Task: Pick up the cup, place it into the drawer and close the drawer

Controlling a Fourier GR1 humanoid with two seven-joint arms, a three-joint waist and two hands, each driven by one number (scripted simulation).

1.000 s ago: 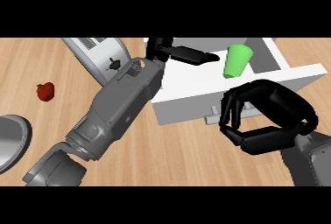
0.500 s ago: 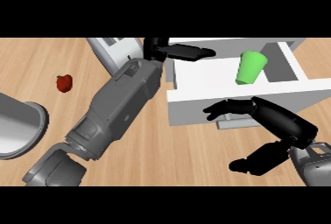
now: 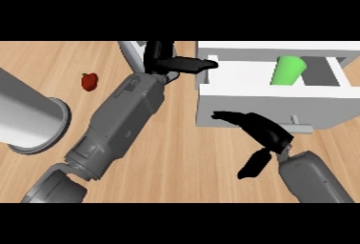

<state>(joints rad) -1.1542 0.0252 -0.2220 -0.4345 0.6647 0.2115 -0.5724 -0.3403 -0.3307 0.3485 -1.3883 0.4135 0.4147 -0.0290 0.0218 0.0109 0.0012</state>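
Note:
The green cup (image 3: 288, 70) lies tilted inside the open white drawer (image 3: 274, 102) at the upper right. My right hand (image 3: 255, 128) is in front of the drawer's front panel, fingers straight and pointing left along it, thumb hanging down; it holds nothing. Just right of that hand the drawer's handle (image 3: 299, 126) sticks out. My left hand (image 3: 175, 63) reaches up the middle of the view, its fingers stretched toward the drawer's left rim, holding nothing.
A small red object (image 3: 88, 81) lies on the wooden counter at the left. A large grey cylinder (image 3: 28, 119) stands at the left edge. A grey block (image 3: 134, 50) shows behind my left hand.
The whole scene has shifted in the view. My right hand has gone from curled beside the drawer to stretched out flat against its front. The cup stays in the drawer.

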